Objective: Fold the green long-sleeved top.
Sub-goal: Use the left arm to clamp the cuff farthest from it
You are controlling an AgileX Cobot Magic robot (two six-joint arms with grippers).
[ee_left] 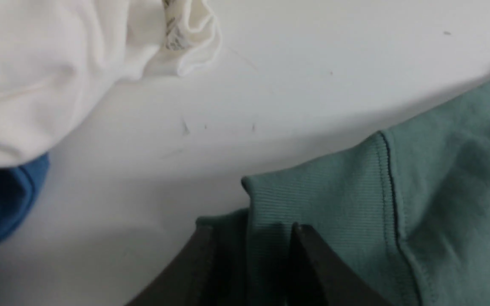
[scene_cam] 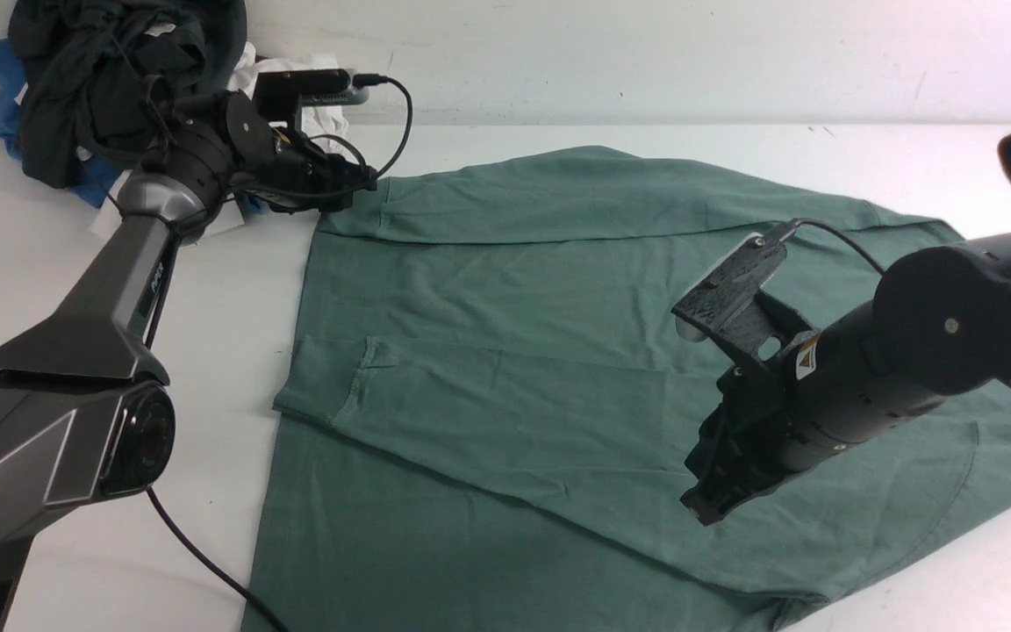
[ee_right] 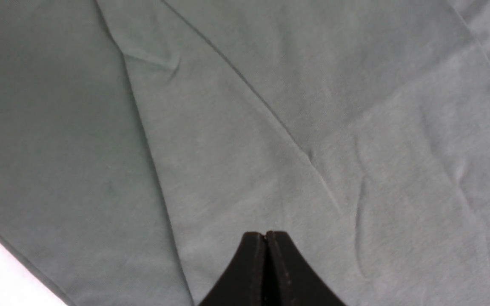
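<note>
1. My rig's left arm is a glossy black and dark-grey robot arm [scene_cam: 58,439] with angular panels, a silvery collar and small white lettering.
2. My right is a chunky matte-black robot arm [scene_cam: 953,316] with round housings, screws, a yellowish warning sticker and black cable.

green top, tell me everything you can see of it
The green top is a large, muted sage-green garment of soft-looking knit, lying on the white table with shallow creases. A sleeve with a seamed cuff lies folded across the body; the other runs along the far side, its ribbed cuff at the left tool, whose tips stand apart over it. Whether they touch it is unclear. The closed right tool is above the body. The near edge runs out of the front view.
</note>
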